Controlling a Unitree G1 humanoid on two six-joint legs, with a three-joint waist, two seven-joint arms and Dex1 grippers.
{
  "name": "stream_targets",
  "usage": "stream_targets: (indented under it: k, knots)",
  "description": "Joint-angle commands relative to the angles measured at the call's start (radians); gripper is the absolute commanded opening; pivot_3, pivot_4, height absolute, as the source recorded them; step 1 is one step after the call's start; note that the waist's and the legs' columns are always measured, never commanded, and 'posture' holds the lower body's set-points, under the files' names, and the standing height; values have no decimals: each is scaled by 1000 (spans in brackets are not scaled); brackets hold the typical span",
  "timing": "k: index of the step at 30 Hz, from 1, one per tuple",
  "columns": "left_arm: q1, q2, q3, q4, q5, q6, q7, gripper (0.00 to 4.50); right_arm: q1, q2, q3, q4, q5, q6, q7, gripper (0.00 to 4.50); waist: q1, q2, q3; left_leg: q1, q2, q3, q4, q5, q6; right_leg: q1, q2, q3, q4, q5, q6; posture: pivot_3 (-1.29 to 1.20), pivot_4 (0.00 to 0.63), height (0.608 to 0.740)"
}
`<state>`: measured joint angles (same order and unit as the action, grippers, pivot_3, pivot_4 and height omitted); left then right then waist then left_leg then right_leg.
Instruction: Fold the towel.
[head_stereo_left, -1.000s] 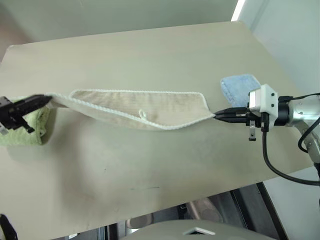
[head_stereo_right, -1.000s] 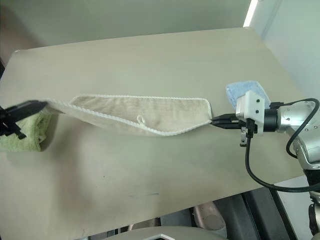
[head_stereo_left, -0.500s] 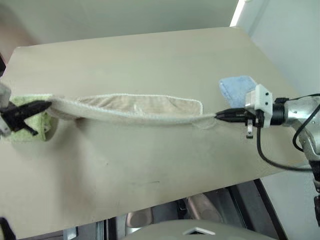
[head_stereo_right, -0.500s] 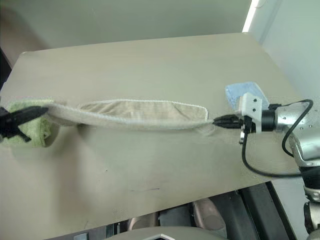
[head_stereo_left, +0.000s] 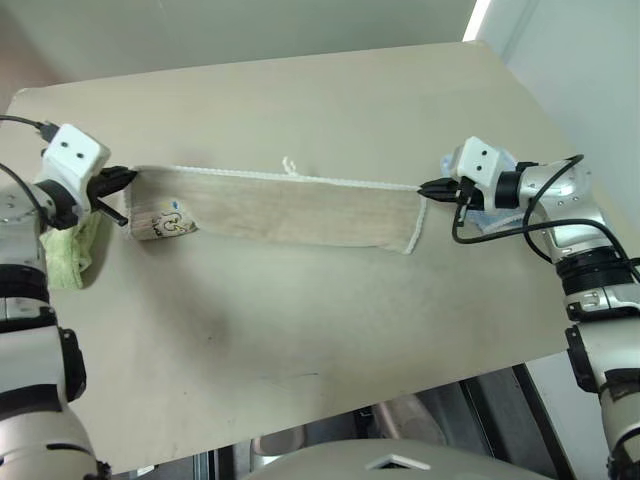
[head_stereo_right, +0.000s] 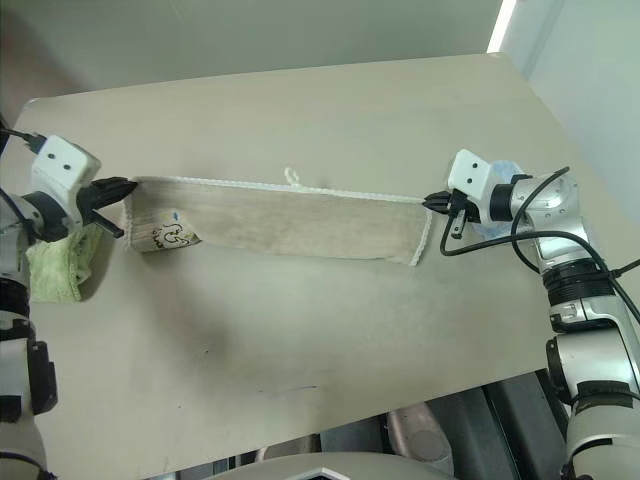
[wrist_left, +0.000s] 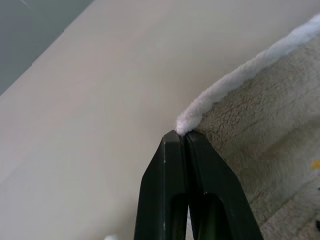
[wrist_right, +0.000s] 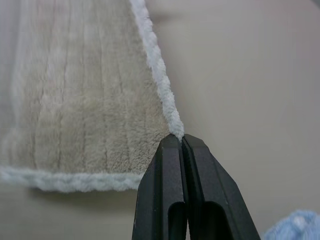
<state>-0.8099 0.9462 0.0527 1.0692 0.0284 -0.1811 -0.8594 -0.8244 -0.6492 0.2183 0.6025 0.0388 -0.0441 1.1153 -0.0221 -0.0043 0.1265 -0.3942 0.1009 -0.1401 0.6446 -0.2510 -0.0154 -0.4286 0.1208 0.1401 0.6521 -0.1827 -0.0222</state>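
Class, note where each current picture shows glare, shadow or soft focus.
Left eye view: a bright ceiling light glares at top; the towel casts faint shadow. Left wrist view: the left end effector is slightly soft; the table evenly lit.

The table surface nearer the robot than the towel is bare and open to passage, as is the far strip beyond it. The towel spans the middle from side to side. A lime-green folded towel blocks the left edge; a light blue folded towel sits beneath the right arm.
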Motion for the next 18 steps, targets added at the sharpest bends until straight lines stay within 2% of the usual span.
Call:
stream_targets:
  k: [1, 7, 18]
  knots:
    - [-49, 9, -14, 65, 43, -51, 57, 0, -47, -1, -15, 81, -35, -58, -23, 58, -1, 0, 0, 0, 0, 0, 0, 0, 1, 0, 0, 0, -1, 0, 0, 0, 150, 740]
    - [-89, -17, -46, 134, 88, -88, 104, 0, -94, 25, -20, 198, -72, -121, -40, 58, 0, 0, 0, -2, 0, -2, -1, 1, 2, 0, -1, -1, -1, 0, 0, 0, 150, 740]
    - [-98, -17, -48, 153, 94, -102, 106, 0, -108, 34, -29, 235, -85, -150, -34, 58, 0, 0, 0, -2, 0, -3, -1, 1, 3, 0, -1, -2, -1, 1, 0, 0, 150, 740]
